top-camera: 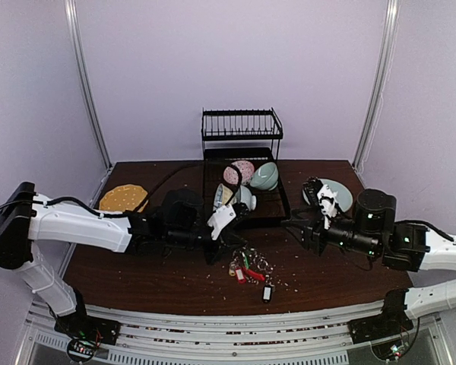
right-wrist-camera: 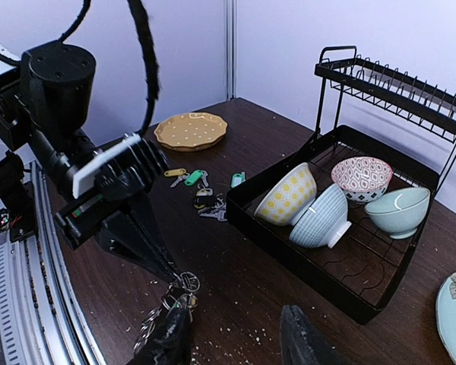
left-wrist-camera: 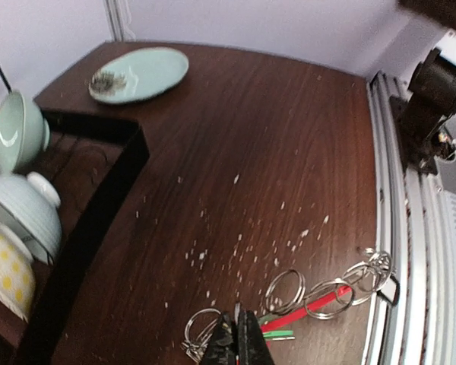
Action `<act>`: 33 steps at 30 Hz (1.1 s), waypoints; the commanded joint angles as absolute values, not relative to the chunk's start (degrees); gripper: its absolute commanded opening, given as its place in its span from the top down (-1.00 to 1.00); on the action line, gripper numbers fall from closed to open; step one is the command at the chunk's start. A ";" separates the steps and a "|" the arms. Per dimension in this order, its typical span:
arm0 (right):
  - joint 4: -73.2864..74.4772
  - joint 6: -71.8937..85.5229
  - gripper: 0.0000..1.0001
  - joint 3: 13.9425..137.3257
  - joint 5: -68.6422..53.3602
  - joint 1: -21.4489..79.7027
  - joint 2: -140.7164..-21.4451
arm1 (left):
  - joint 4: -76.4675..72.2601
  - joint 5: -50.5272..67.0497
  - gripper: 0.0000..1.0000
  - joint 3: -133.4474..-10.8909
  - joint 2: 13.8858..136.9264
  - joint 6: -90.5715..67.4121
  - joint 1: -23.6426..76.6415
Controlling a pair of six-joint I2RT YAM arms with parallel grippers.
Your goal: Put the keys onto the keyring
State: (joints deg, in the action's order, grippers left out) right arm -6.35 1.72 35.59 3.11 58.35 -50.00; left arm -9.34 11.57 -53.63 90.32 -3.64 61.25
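The keyring [left-wrist-camera: 313, 306], a wire ring with a red sleeve and several small split rings, lies at the table's near middle [top-camera: 248, 266]. My left gripper [left-wrist-camera: 239, 334] is shut on its wire, fingertips pressed together over it. In the right wrist view the left gripper's black fingers [right-wrist-camera: 140, 236] come down onto the keyring [right-wrist-camera: 181, 285]. My right gripper [right-wrist-camera: 235, 342] is open; it hangs clear of the ring, off to its right, nothing between the jaws. Loose keys with yellow, green and teal tags [right-wrist-camera: 191, 179] lie farther off by the rack.
A black dish rack [right-wrist-camera: 311, 251] holding several bowls stands behind the keyring. A yellow plate [top-camera: 123, 198] lies at back left, a pale green plate [left-wrist-camera: 140, 72] at back right. A small black fob [top-camera: 267, 293] and white crumbs lie near the front edge.
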 commanded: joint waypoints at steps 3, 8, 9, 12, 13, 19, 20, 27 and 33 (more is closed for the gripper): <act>-3.78 2.42 0.15 36.84 2.82 58.01 -52.76 | -6.57 15.86 1.00 -48.10 93.00 -5.89 60.38; -3.85 2.79 0.14 37.58 0.12 58.04 -55.23 | -3.54 13.97 1.00 -44.06 89.89 -7.60 60.23; -3.59 2.89 0.14 37.91 -0.22 58.00 -56.00 | -2.90 13.94 1.00 -43.39 89.49 -7.58 60.09; -2.88 3.31 0.14 38.71 -1.08 58.02 -57.75 | -0.58 14.31 1.00 -41.31 88.77 -8.24 59.79; -2.59 3.48 0.14 38.83 -1.21 58.08 -57.98 | 0.77 14.36 1.00 -40.71 88.80 -8.29 59.79; -3.95 4.57 0.14 38.32 -1.71 58.04 -59.15 | 0.08 10.88 1.00 -40.08 91.00 -8.55 59.19; -3.76 4.91 0.14 38.56 -1.55 58.09 -59.34 | -0.29 10.29 1.00 -40.68 91.37 -8.61 59.05; 1.38 8.85 0.09 39.10 5.03 55.69 -60.60 | -4.64 8.05 0.53 -41.18 91.55 -8.27 56.36; 6.01 13.03 0.00 38.63 7.73 46.65 -58.71 | -0.99 4.94 -0.60 -42.36 81.03 -9.07 54.70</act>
State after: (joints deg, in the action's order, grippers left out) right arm 1.83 9.10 37.76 3.95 51.59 -60.49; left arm -0.43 7.73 -40.01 89.27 -8.38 56.29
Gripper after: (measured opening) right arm 0.483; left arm 0.659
